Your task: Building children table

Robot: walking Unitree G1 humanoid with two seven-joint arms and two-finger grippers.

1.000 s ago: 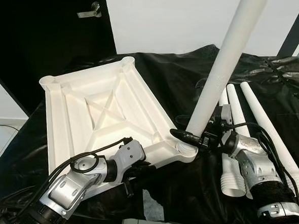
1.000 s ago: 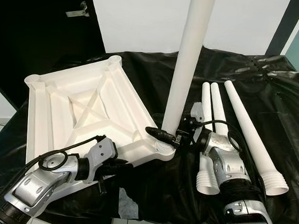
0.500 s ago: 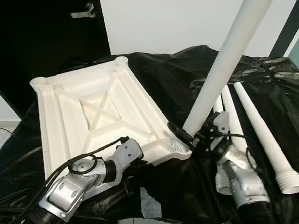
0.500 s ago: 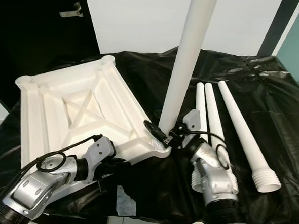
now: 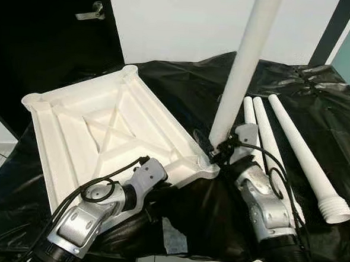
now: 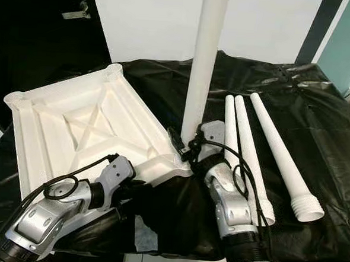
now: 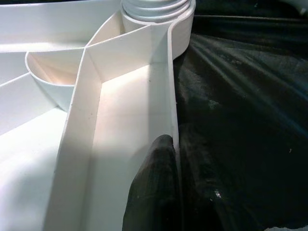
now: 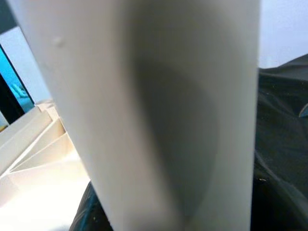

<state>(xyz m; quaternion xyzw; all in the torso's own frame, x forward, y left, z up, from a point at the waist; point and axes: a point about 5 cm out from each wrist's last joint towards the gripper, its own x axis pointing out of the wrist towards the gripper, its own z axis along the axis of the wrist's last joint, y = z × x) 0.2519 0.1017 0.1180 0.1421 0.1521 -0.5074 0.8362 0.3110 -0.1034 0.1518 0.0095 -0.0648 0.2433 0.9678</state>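
First leg standing in its corner socket — three more to go

The left gripper (image 5: 159,195) pinches the near rim of the upturned white tabletop (image 5: 97,132), ribbed hard plastic on a black sheet (image 5: 319,104); the right gripper (image 5: 212,150) clamps the smooth tapered leg (image 5: 241,64) just above the threaded socket (image 5: 205,165), long axis nearly upright — spare legs (image 5: 293,144) lie right of it, nearer the right arm

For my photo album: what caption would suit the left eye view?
Right gripper holds a white table leg upright in the upturned tabletop's corner socket; left gripper steadies its edge.
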